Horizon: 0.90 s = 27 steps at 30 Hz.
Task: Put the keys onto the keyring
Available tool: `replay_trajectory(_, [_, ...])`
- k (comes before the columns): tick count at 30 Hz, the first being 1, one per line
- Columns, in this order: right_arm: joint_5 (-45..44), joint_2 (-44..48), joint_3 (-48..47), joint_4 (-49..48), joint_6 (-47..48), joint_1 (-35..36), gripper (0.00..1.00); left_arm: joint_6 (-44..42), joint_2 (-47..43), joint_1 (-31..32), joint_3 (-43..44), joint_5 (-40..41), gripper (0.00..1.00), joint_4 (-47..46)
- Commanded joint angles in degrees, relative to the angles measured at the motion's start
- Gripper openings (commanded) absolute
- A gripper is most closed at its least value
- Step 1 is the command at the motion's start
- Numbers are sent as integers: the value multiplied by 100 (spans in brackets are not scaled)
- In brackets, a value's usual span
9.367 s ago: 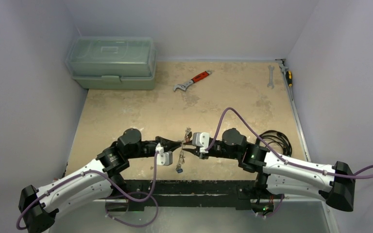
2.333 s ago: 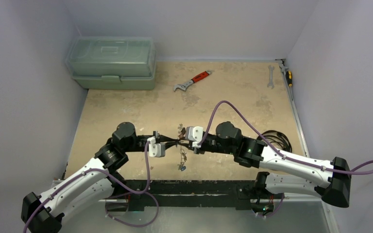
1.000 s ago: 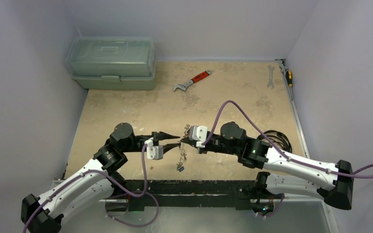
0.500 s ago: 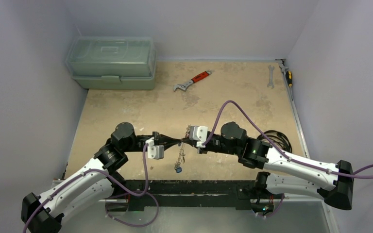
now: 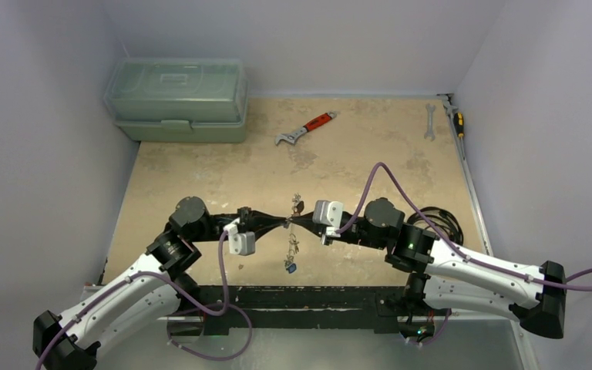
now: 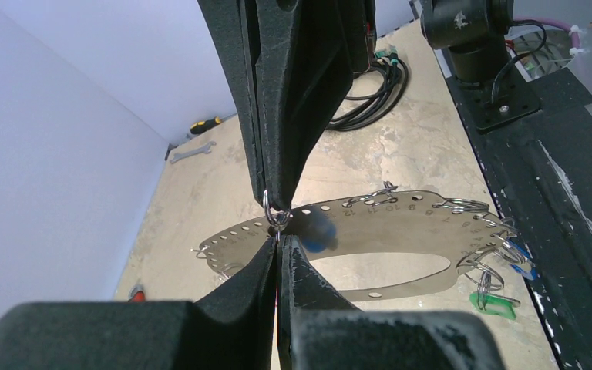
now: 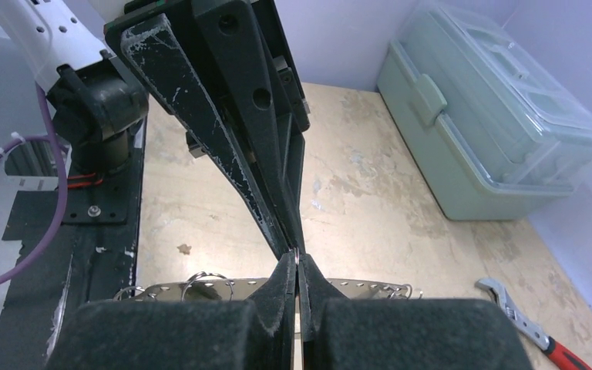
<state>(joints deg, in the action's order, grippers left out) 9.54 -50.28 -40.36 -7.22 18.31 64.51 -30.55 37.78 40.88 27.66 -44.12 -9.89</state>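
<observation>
The keyring point(image 6: 401, 223) is a flat silvery oval plate with numbered holes round its rim, held in the air and edge-on in the top view point(image 5: 290, 247). Keys with a blue tag point(image 6: 518, 258) and a green tag point(image 6: 493, 304) hang from small rings at one end. My left gripper point(image 6: 277, 240) and right gripper point(image 7: 297, 262) meet tip to tip point(image 5: 287, 223). Both are shut on one small split ring point(image 6: 272, 212) at the plate's rim, the left from the left and the right from the right. The plate point(image 7: 223, 291) runs behind the right fingers.
A green toolbox point(image 5: 177, 100) stands at the back left. A red-handled wrench point(image 5: 308, 127) lies mid-back. A silver spanner point(image 5: 429, 122) and a screwdriver point(image 5: 457, 119) lie by the right wall. Black cables point(image 5: 435, 223) are coiled beside the right arm.
A second ago my left gripper stood open, apart from the right. It has since shut at the right gripper's tip. Both grippers have risen slightly.
</observation>
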Motion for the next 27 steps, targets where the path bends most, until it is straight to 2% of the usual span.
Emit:
replay_trajectory(1, [-28, 124, -22, -693, -115, 17, 0, 127, -4, -28, 83, -41, 0, -189])
replay_trajectory(10, [135, 64, 7, -1024, -262, 18, 0, 163, 150, -28, 118, -122, 1, -145])
replay_trajectory(17, [136, 84, 41, -999, -257, 13, 0, 178, 58, -28, 76, -67, 25, -205])
replay_trajectory(19, [142, 84, 54, -970, -278, 13, 0, 219, 24, -21, 64, -62, 30, -259])
replay_trajectory(27, [242, 22, 82, -951, -310, 13, 0, 398, -34, -28, 20, -125, 32, -475])
